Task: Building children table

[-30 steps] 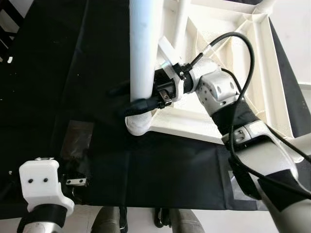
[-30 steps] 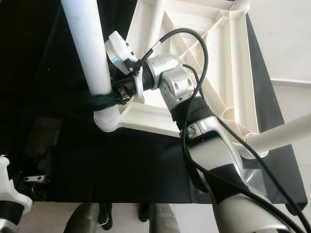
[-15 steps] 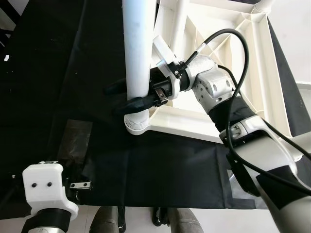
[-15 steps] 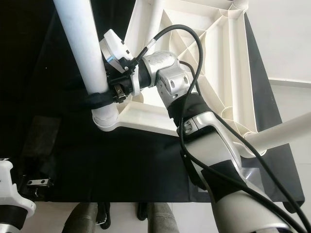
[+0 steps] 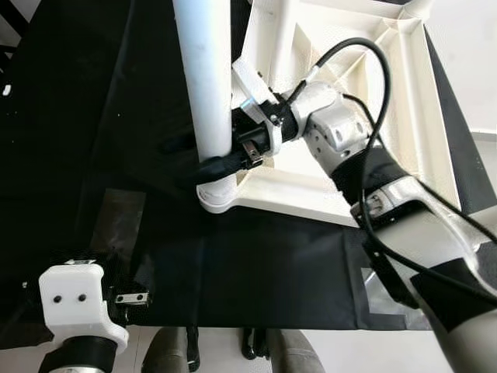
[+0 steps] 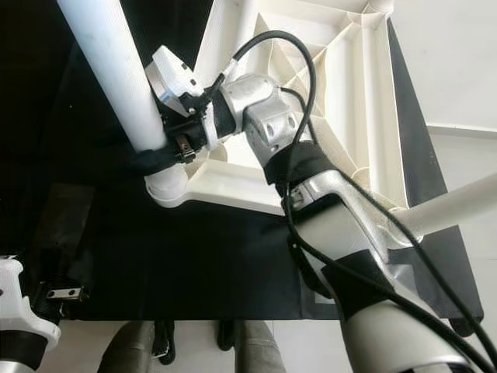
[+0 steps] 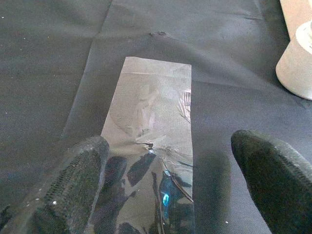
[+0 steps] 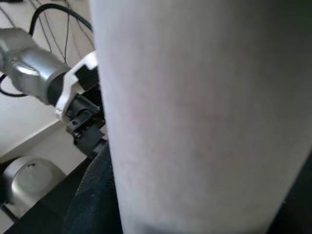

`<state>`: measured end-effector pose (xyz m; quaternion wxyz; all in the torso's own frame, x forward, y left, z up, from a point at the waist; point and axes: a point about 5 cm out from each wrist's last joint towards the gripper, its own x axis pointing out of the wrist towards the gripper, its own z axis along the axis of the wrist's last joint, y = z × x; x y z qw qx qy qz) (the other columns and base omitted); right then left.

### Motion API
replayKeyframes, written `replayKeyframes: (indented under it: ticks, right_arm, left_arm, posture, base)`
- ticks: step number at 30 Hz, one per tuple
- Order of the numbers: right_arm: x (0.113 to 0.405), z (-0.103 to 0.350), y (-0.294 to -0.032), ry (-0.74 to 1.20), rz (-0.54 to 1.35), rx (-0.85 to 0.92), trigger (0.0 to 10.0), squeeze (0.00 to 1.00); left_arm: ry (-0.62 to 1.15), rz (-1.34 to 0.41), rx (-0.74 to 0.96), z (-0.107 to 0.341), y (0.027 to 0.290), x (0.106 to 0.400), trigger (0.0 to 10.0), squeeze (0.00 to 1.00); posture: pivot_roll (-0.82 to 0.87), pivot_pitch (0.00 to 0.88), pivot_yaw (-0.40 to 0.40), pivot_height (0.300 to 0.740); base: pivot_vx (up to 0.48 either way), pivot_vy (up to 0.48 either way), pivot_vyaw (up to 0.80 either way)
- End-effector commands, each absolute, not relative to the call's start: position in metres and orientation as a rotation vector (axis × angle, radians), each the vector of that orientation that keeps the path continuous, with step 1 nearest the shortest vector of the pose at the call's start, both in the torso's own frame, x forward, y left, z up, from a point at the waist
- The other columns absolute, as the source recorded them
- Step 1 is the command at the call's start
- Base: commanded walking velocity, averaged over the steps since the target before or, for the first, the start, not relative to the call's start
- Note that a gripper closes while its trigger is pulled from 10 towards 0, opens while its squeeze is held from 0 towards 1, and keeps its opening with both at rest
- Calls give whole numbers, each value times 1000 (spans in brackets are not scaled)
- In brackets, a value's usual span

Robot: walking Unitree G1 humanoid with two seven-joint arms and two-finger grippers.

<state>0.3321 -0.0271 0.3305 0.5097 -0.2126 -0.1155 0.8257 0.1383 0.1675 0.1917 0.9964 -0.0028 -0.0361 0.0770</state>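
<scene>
Head cam, L eye: white table top (image 5: 404, 116) lies upside down on a black cloth (image 5: 256, 272), ribbed underside facing up, far right of centre. White table leg (image 5: 203, 85) stands up out of the near-left corner socket (image 5: 217, 193), rising toward the cam. R gripper (image 5: 203, 155) reaches in from the right, its two black fingers clasped round the leg just above the socket, one finger on the far side, one on the near side. R arm (image 5: 388, 210) runs back to the near-right with a black cable (image 5: 373, 101) looping over it. L gripper (image 5: 116, 299) low at near left, over the cloth, well apart from the table.

R eye: same grip, dark finger wrapping the leg right at the socket. A second white leg (image 6: 458, 203) pokes out from the near-right corner, lying toward the right. Silver tape patch (image 6: 58, 225) on the cloth near left.

L wrist cam: L fingers (image 7: 68, 185) spread wide, nothing between them, hovering over the shiny tape strip on dark cloth. Socket edge shows at one corner.

R wrist cam: leg up close, pale and blurry; dark finger (image 8: 92, 200) pressed against it.
</scene>
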Motion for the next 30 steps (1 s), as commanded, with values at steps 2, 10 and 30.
replayKeyframes:
  ticks: [2, 10, 30]
  right_arm:
    - [330, 304, -29, -143, 2049, -489, 10000, 0]
    - [326, 298, -29, -128, 2084, -454, 10000, 0]
    - [329, 284, -41, -101, 2062, -520, 10000, 0]
  left_arm:
    - [-68, 167, -3, 192, 167, 134, 10000, 0]
    - [-71, 169, -3, 193, 166, 135, 10000, 0]
    - [-73, 169, -1, 194, 165, 137, 10000, 0]
  posture:
    - [71, 451, -145, 740]
    - [74, 452, -146, 740]
    - [74, 442, -132, 740]
  base:
    - [0, 0, 0]
    - [0, 0, 0]
    - [0, 0, 0]
